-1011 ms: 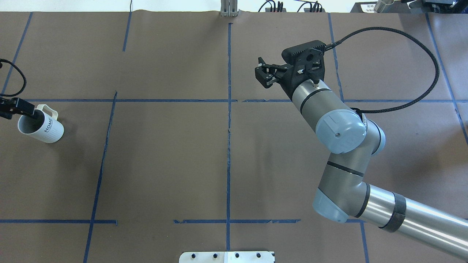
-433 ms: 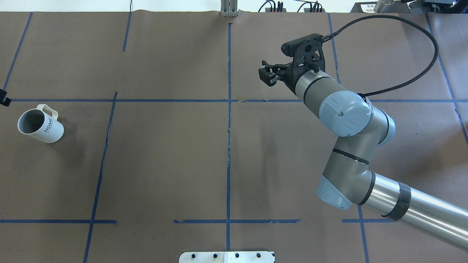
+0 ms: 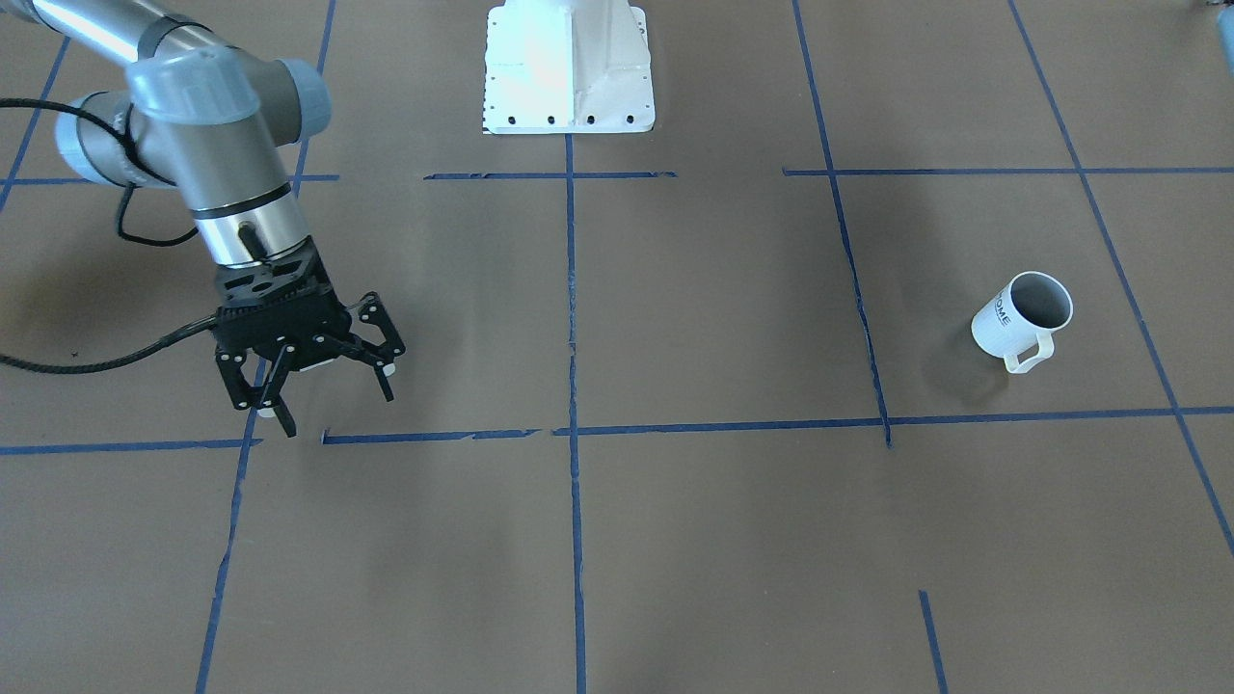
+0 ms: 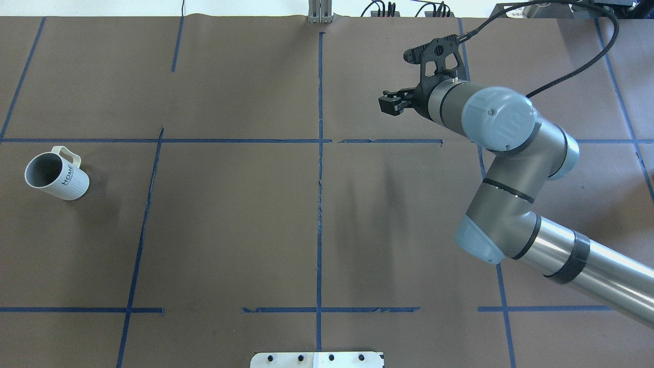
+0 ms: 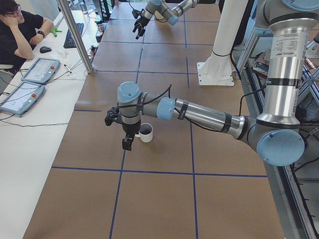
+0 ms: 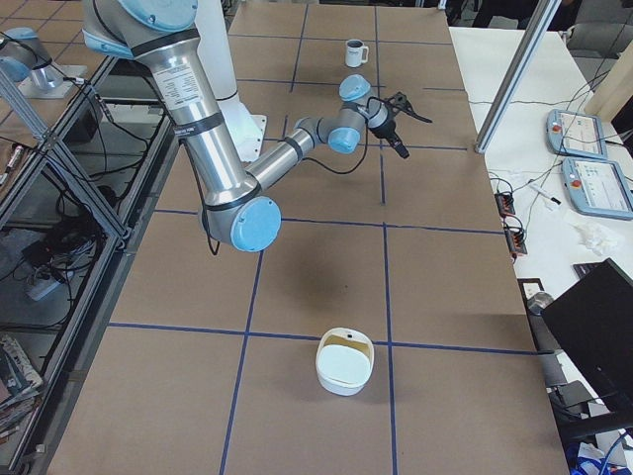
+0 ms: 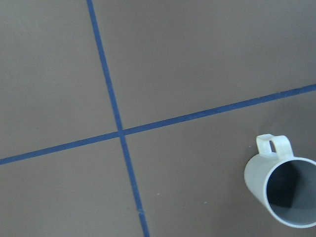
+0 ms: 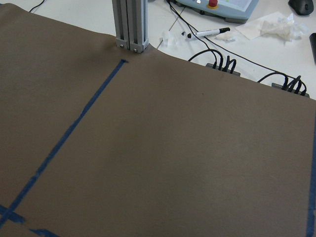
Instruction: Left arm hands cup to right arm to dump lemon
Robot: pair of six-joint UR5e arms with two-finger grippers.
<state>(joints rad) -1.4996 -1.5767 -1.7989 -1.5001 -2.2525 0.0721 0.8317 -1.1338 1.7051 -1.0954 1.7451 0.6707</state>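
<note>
The white "HOME" cup (image 4: pixel 56 176) stands upright at the table's far left, handle towards the back; it also shows in the front-facing view (image 3: pixel 1022 315) and the left wrist view (image 7: pixel 284 195). Its grey inside looks empty; the lemon is not in view. My left gripper (image 5: pixel 128 143) hangs close beside the cup (image 5: pixel 146 133); it shows only in the left side view, and it is open. My right gripper (image 3: pixel 337 412) is open and empty above the table's right half, far from the cup; it also shows in the overhead view (image 4: pixel 391 105).
A white bowl (image 6: pixel 344 361) sits on the table near its right end. The robot's white base (image 3: pixel 569 67) stands at the near edge. An aluminium post (image 4: pixel 319 13) stands at the far edge. An operator (image 5: pixel 20 30) sits at a side desk.
The left gripper has let go of the cup's rim and drawn back out of the overhead view. The cup has stayed put. The right arm has swung its wrist right and turned it.
</note>
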